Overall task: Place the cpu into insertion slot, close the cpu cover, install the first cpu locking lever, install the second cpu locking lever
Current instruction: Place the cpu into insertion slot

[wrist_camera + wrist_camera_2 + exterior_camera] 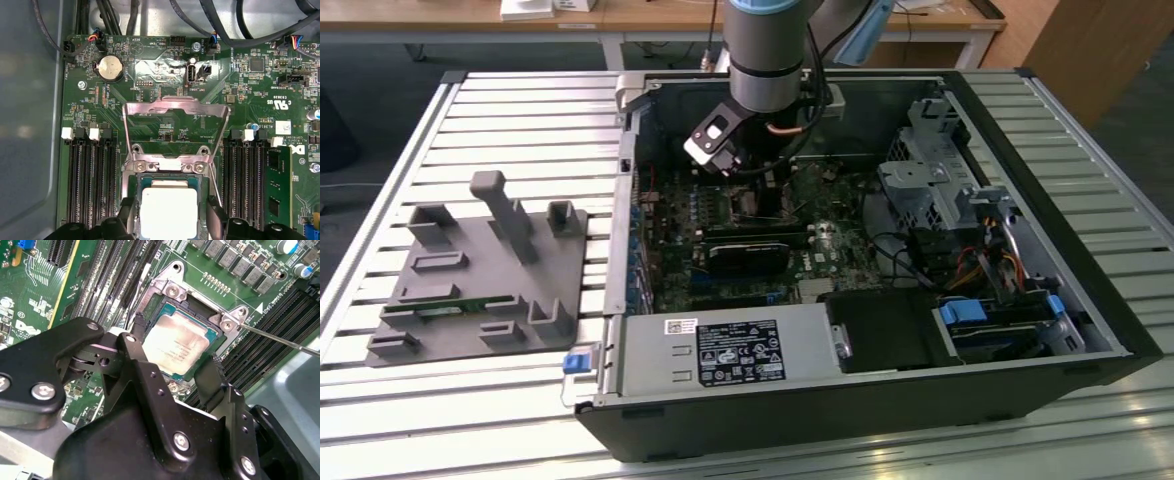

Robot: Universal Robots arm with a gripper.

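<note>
The cpu (175, 342) (167, 212), a silver-grey square chip, lies flat in the insertion slot (197, 307) (200, 182) on the green board. My gripper (175, 349) (171, 222) (754, 185) hangs low over it. One black finger (137, 357) (127, 215) stands at each of two opposite sides of the chip, with a narrow gap showing, so the gripper is open. The cpu cover (175, 106), a silvery frame with a window, is swung up and back from the slot. A thin metal lever rod (280, 340) slants away from one slot corner.
The open computer case (1067, 300) lies on a slatted table (520, 110). A memory module sits near the slot, and the power supply (720, 350) is at the case front. Memory slots (90, 185) flank the socket. A grey fixture plate (480, 270) lies at the exterior view's left.
</note>
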